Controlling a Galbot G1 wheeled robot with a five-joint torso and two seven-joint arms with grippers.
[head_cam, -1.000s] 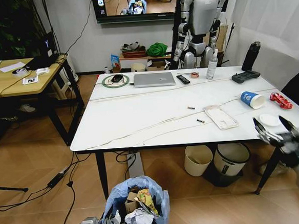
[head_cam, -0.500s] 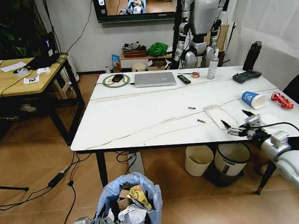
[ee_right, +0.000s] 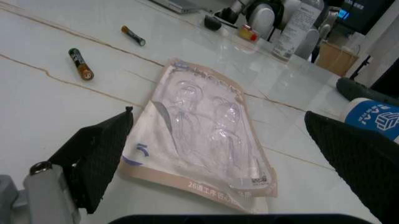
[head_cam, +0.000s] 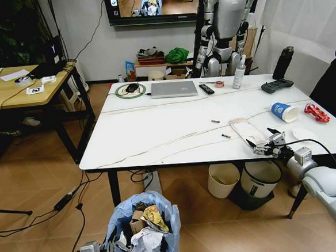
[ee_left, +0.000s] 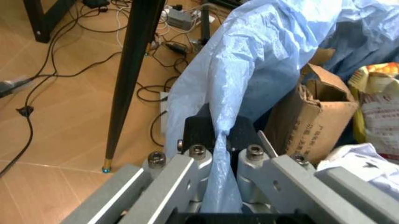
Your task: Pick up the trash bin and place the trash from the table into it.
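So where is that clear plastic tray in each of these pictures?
Head view: the tray lies on the table, just ahead of the open right gripper.
Left wrist view: not in it.
Right wrist view: the tray lies between the fingers.
Shared landmark: the blue cup.

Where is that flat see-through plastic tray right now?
The clear flat plastic tray lies on the white marble-look table, robot's right, beside the open right gripper.

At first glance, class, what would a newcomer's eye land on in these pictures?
Probably the trash bin, low on the floor before the table, stuffed with litter, its blue bag pinched in the left gripper. Next, the right gripper, open at the table's near edge, straddling the clear plastic tray.
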